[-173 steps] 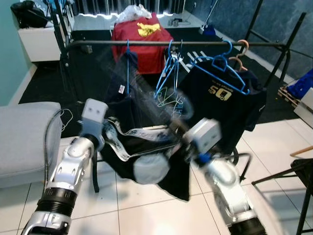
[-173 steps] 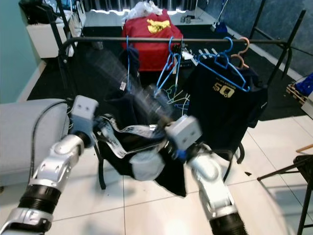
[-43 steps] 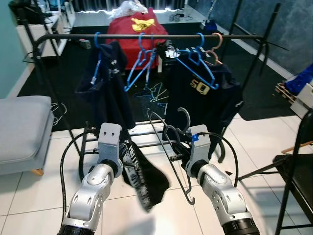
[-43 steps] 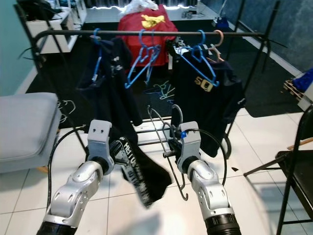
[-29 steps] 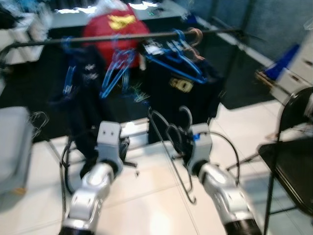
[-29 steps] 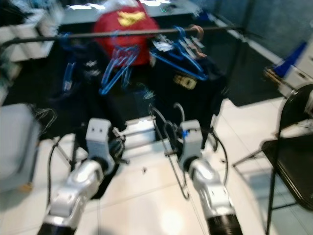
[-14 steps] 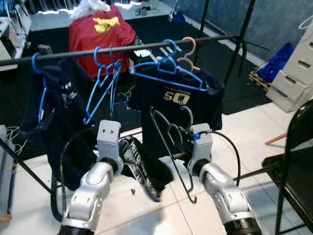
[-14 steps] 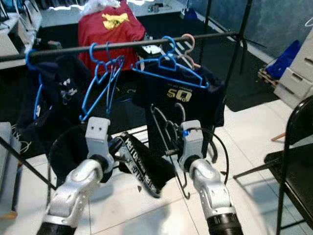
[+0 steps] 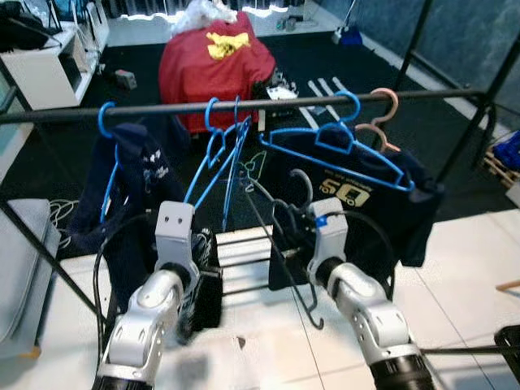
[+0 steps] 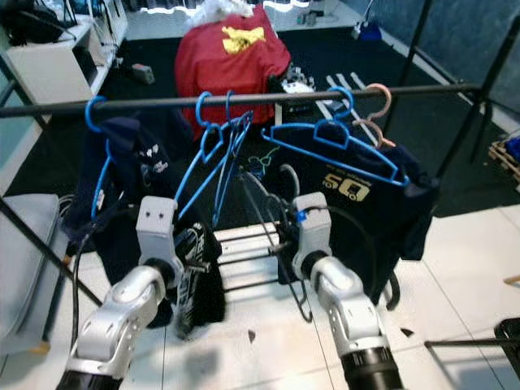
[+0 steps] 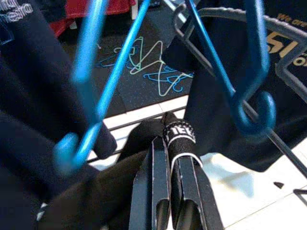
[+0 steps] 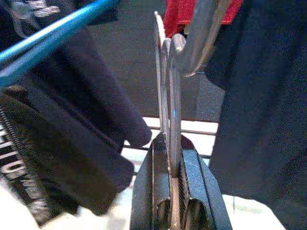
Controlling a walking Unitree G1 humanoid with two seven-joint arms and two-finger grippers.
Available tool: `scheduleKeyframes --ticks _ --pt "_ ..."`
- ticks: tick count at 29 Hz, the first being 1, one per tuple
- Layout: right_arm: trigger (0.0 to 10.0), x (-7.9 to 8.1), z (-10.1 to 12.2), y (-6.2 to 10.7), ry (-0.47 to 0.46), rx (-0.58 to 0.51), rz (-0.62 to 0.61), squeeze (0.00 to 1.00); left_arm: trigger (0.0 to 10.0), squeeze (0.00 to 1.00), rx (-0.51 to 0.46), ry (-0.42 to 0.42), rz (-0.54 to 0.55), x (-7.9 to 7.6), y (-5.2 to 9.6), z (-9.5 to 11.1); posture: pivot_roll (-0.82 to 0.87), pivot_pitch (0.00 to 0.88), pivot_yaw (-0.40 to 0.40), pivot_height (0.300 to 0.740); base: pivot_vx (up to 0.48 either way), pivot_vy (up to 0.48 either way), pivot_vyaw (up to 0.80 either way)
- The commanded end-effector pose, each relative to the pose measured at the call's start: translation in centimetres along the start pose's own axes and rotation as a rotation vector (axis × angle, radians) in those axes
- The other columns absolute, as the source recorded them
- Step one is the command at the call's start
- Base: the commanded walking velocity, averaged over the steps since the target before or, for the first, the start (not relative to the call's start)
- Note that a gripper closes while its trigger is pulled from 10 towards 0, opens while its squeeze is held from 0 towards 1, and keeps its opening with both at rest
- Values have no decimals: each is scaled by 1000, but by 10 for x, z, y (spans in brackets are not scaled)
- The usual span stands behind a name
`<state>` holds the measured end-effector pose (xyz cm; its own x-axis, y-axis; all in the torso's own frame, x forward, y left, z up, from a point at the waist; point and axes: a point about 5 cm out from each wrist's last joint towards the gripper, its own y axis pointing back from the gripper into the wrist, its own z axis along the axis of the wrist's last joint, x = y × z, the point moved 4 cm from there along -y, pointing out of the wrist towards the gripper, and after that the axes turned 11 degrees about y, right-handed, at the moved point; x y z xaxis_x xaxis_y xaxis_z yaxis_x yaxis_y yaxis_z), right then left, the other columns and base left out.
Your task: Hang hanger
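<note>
Hangers [image 9: 218, 158] and shirts [image 9: 370, 191] hang on the rail [image 9: 162, 109] — a red-draped pile stands behind it

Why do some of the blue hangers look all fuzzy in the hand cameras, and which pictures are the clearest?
In the left wrist view the blue hangers sit very close to the lens, so they blur, while the left gripper pinching the black garment looks sharp. In the right wrist view the blue bar at the top is soft too, and the grey hanger glints. The two eye views are clearest, with white glare along the far wall.
</note>
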<state>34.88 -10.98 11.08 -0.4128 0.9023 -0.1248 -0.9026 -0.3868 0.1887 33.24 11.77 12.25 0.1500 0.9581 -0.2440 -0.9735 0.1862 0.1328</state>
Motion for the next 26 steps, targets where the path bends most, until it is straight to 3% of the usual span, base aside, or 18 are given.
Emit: scheduleKeyframes --ticks 1,5,13,26 --pt "10000 -3 1 1 -3 -8 -18 0 10000 0 15 2 -7 -2 1 -4 8 88 -19 740 371 0 0" --pt "10000 -9 4 2 -3 -12 -44 0 10000 0 31 3 -45 -7 4 -8 4 89 -18 740 293 0 0" --pt "10000 -19 16 2 30 -47 -85 0 10000 0 39 -32 -186 -28 15 -11 5 93 -19 740 0 0 0" --pt "10000 -34 45 3 81 -142 -166 0 10000 0 51 -63 -115 -9 15 -12 18 97 -15 740 0 0 0"
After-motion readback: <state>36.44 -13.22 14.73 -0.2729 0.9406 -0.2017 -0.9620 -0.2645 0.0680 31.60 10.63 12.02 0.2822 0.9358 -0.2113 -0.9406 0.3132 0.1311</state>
